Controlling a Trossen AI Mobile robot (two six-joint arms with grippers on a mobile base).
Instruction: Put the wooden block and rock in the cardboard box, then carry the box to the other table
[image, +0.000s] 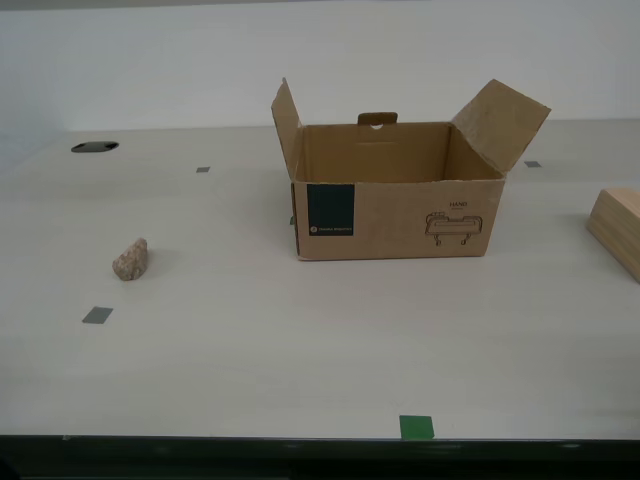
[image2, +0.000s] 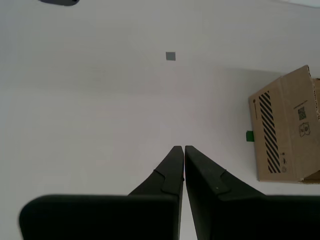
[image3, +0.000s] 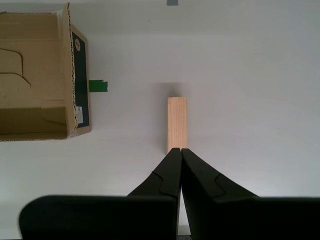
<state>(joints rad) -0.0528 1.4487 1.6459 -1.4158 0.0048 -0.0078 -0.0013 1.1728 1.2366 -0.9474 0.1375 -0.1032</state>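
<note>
Two things lie outside the box (image: 395, 205), so nothing of the task looks done. It stands open on the cream table (image: 300, 340), flaps up, navy label facing the exterior camera. The rock (image: 131, 259) sits well apart from it toward the exterior view's left, and the block (image: 618, 228) lies at that view's right edge, partly cut off. My first gripper (image3: 180, 150) hangs above the block (image3: 176, 124), jaws pressed together with nothing between them, their tips over its near end. My second gripper (image2: 183, 148) is likewise closed and empty over bare table, with the box's striped side (image2: 285, 130) off to one side; the rock does not show in that view. Neither arm appears in the exterior view. The likeliest trouble, I judge, starts with the block: closed jaws lowered onto it would only push it, so they must open first. It is long and narrow, so a grip taken near one end could let it swing or slip on the way over. The upright flap on that side is another hazard; a low carry could catch it and shove or tip the light carton. The lumpy rock may roll out of a pinch. The other table is not in view, so that path cannot be judged.
</note>
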